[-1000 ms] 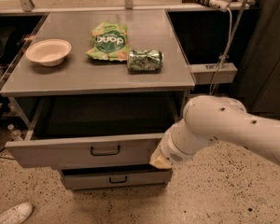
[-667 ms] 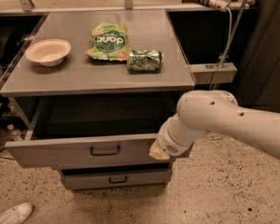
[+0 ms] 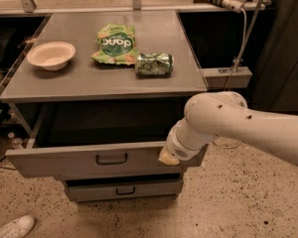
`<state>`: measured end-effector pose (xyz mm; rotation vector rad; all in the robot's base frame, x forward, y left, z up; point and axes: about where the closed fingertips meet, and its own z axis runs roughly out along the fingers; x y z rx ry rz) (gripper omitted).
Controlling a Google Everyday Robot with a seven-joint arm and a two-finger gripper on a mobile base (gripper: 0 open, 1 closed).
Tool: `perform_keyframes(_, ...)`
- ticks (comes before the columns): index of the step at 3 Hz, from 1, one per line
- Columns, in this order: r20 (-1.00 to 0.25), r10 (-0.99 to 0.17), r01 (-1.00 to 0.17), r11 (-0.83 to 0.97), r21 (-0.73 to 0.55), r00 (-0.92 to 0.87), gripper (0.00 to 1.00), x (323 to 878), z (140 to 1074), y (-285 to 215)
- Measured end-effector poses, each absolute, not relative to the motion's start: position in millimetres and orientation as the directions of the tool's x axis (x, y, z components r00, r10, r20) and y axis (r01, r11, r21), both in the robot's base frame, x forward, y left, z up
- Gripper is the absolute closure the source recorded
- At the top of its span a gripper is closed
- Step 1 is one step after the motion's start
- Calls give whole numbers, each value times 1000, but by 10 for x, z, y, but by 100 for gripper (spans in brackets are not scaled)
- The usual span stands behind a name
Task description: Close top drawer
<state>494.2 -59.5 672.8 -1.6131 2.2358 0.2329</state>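
Claw [image 3: 168,156] at front of top drawer [image 3: 59,163] (right end), below tabletop [image 3: 89,81].

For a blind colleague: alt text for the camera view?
The top drawer stands open under a grey tabletop; the tool is at the right end of its front. A bowl, green bag and can rest on top.

Wide grey metal top drawer [image 3: 64,161] pulled well out from under the grey metal table [image 3: 89,83], deep box open and dark inside; small black loop handle [image 3: 111,158] at centre of its front. Thick white robot arm [image 3: 238,123] reaches in from the right; its tool [image 3: 168,156] sits against the right end of the drawer front. Smaller grey drawer front [image 3: 121,190] below. On the table: cream round bowl [image 3: 50,55] at left, green crinkled snack bag [image 3: 115,43] at centre, green can [image 3: 154,63] on its side just beside the bag. White shoe [image 3: 12,227] on speckled floor, bottom left.
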Motion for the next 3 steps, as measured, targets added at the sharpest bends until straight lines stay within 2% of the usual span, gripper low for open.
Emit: perform_keyframes(3,-391,-879,-940,330,-82,-274,11,4942,6728,-595)
